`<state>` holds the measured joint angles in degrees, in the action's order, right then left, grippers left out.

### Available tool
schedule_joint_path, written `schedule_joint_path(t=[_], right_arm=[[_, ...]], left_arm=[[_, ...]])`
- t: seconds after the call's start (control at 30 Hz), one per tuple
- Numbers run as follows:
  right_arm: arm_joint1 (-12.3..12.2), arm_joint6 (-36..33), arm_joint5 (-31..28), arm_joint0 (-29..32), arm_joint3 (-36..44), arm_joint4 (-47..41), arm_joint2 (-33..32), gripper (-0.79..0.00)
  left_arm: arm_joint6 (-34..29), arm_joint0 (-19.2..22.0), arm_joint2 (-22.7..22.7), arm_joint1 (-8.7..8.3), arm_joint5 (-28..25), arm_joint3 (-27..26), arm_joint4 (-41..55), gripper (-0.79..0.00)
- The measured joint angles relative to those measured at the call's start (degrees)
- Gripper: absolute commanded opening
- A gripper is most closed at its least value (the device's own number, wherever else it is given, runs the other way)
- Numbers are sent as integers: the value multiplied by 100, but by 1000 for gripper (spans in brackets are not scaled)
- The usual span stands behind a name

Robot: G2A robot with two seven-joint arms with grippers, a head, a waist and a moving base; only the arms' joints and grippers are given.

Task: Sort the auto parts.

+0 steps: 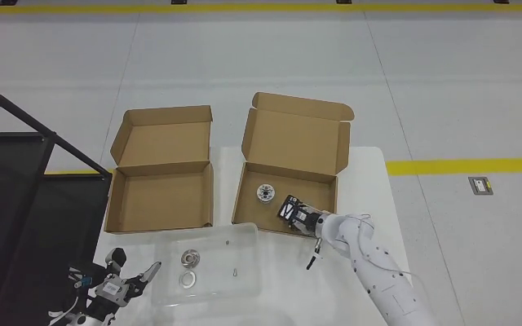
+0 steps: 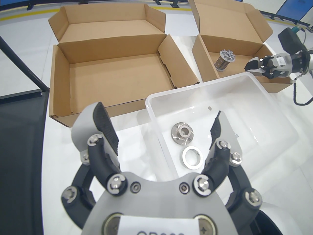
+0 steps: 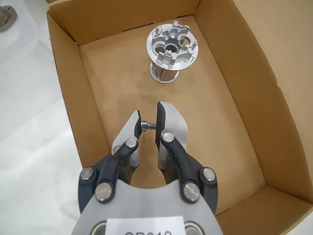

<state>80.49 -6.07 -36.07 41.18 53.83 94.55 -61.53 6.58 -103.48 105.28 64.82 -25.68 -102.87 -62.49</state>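
Tiny grey speck (image 2: 209, 108) in the clear plastic tray (image 2: 247, 79) is reading too small to identify. Another small piece (image 2: 236, 135) is hiding partly behind a finger of the left gripper (image 2: 159, 110). Frame edge is cutting off the grey flanged metal part (image 3: 6, 17) just outside the right brown cardboard box (image 3: 63, 79). Small silver threaded bolt (image 3: 148, 126) in the jaws of the right gripper (image 3: 149, 113) is coming out too tiny to make out from above.

The right box (image 1: 312, 186) is open on top, with room beside the metal hub (image 3: 171, 50) standing near one wall. Its walls and raised lid (image 1: 298, 140) block the sides
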Motion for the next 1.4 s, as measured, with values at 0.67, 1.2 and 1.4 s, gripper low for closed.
schedule_joint_path(t=[0.67, 1.2, 1.4], right_arm=[[-189, 578, 512, 401, 968, 458, -183, 0], [-389, 553, -165, 1689, 4219, 1923, 503, 0], [-389, 554, -130, 1691, 4185, 1906, 490, 0]], left_arm=[[0, 0, 0, 0, 0, 0, 0, 0], [0, 0, 0, 0, 0, 0, 0, 0], [0, 0, 0, 0, 0, 0, 0, 0]])
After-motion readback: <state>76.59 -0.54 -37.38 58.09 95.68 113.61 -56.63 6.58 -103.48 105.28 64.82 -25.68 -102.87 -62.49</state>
